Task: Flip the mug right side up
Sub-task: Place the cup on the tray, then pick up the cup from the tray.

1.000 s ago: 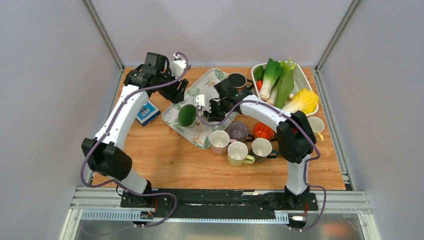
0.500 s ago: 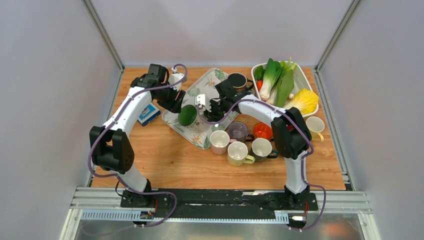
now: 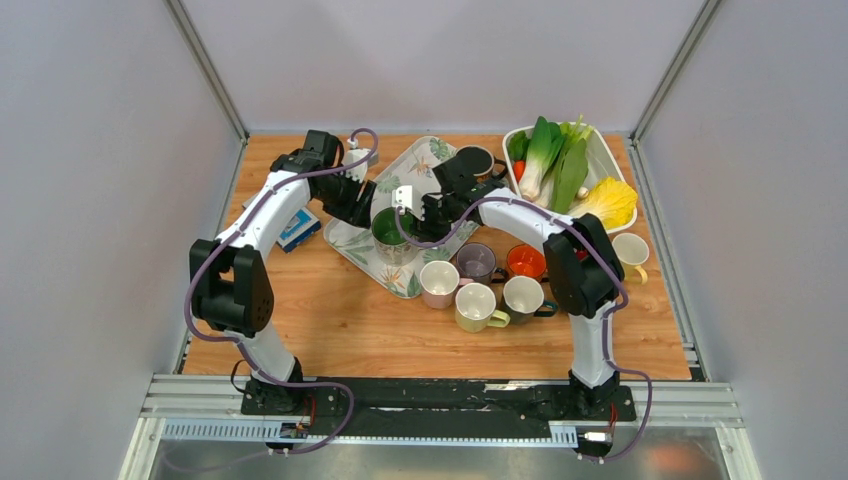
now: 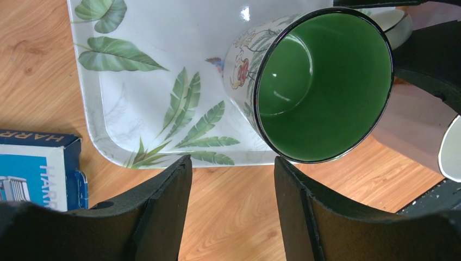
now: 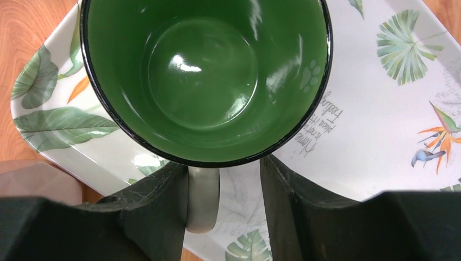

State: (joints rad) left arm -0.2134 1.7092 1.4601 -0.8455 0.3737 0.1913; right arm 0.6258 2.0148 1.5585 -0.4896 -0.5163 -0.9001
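Right gripper [image 5: 223,179] jaws apart astride handle [image 5: 204,202] — mug [image 5: 201,76] upright on tray [image 5: 375,125]

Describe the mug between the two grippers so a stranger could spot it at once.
Find the white leaf-printed tray on the wooden table. At its near edge stands a white floral-printed mug. Unlike the plain mugs clustered right of it, its inside is glossy green.
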